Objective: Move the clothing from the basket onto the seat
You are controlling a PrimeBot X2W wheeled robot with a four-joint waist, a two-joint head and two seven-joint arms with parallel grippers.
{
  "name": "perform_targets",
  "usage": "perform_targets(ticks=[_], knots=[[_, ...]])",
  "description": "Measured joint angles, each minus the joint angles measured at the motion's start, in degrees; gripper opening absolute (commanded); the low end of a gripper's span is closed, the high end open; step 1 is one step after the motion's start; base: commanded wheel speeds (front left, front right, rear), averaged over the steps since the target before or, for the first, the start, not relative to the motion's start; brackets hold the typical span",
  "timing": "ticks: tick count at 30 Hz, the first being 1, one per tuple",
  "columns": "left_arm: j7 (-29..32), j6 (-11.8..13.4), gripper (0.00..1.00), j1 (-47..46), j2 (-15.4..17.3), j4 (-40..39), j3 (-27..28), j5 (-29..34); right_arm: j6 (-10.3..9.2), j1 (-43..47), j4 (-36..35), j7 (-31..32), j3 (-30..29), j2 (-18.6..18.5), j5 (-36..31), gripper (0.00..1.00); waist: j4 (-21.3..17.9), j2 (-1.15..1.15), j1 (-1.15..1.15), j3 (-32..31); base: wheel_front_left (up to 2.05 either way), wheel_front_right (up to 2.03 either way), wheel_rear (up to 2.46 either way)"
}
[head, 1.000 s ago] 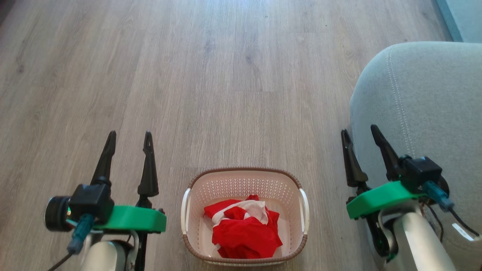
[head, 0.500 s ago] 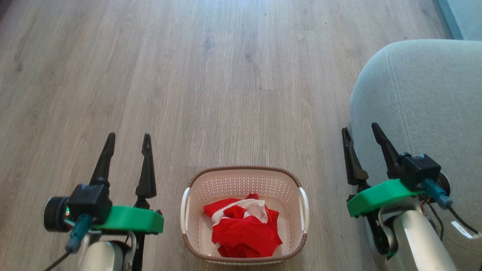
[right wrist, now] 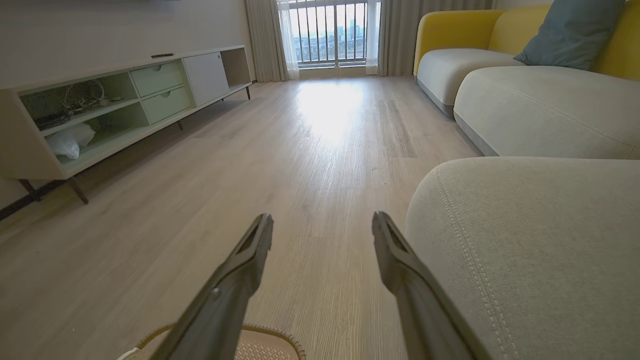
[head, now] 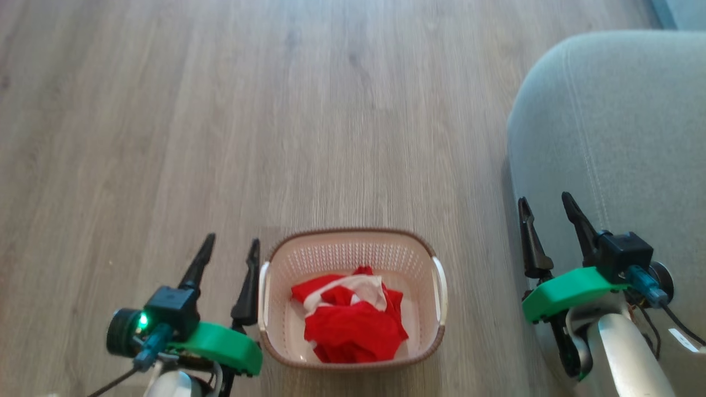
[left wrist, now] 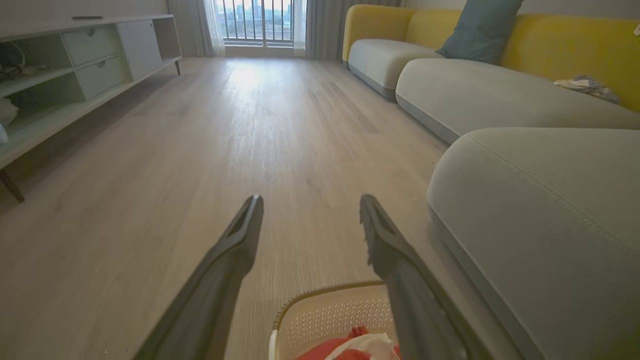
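Lying crumpled in the basket point(head: 353, 232), the clothing point(head: 350, 325) sits just to the right of the left gripper point(head: 233, 239). Its jaws stand apart and empty, the nearer finger close beside the basket's left handle. The right gripper point(head: 543, 197) also has its jaws apart with nothing between them. The seat point(head: 606, 138) rises immediately to their right, and the basket is well off to their left. In the left wrist view, red and white fabric shows low between the jaws. By my reading nothing is moved yet: the red heap is all in the basket, though I cannot tell whether it is one garment or two. Grasping, lifting and carrying across all remain.
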Motion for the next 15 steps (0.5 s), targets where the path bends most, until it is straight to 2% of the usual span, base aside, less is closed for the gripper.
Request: perform_targets(ticks=[6,15], knots=[[0.0,-3.5,1.00,-2.3,0.0,5.8,-1.0,1.7,0.00,-0.3,-1.0,0.0,-1.1,0.0,-2.1,1.00,-1.2,0.00,0.00,5.4,0.00,0.00,0.00],[0.0,-7.3,1.00,-11.8,0.6,18.0,-5.2,5.5,0.01,-5.8,-6.5,0.0,-2.0,0.0,-5.0,1.00,-3.8,0.00,0.02,16.8,0.00,0.00,0.00]])
